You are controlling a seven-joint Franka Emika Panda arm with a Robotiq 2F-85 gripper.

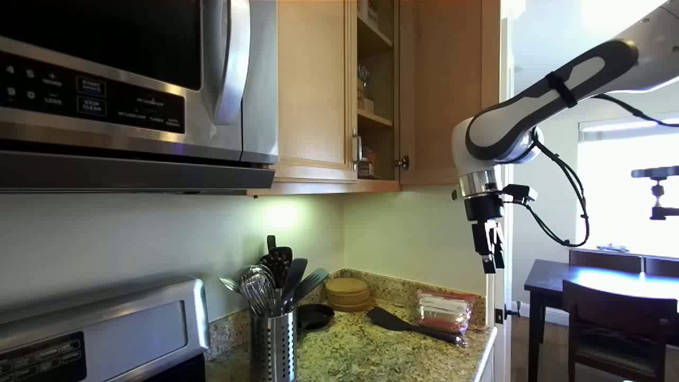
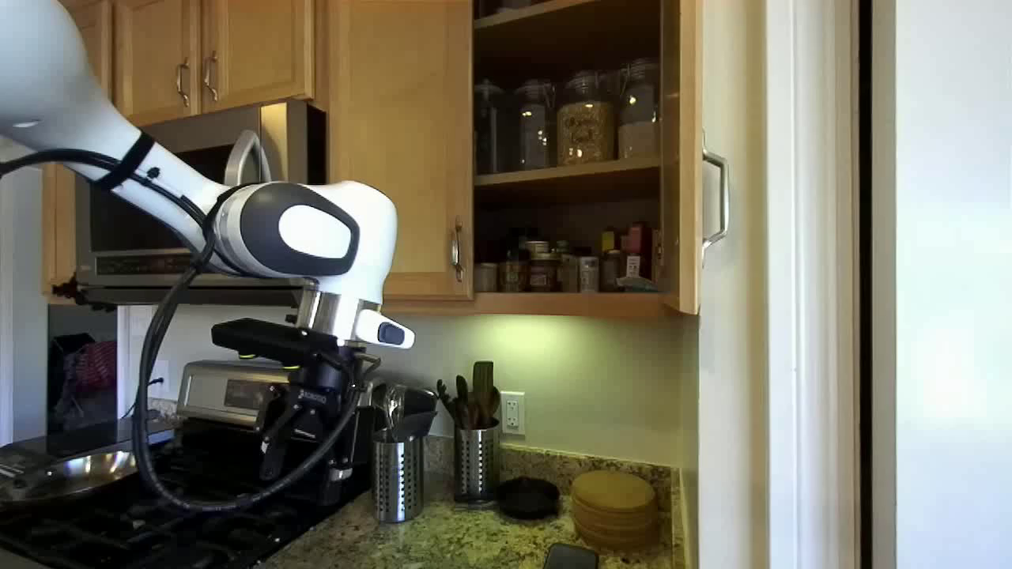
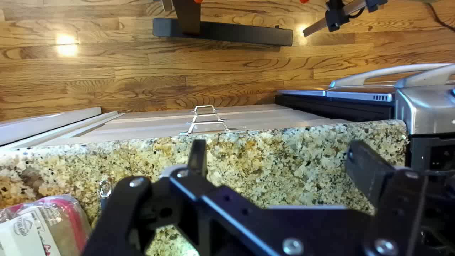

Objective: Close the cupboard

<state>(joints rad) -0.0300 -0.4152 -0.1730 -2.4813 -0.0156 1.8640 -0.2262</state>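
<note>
Hanging above the granite counter [image 3: 302, 170], the gripper [image 3: 277, 153] is spread; the cupboard [image 2: 399, 150] has 1 door [image 2: 689, 158] open.

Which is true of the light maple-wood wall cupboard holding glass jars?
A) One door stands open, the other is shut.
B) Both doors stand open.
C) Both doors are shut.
A: one maple-wood door is swung out beside the exposed wooden shelves, while the neighbouring door lies flush.
</note>
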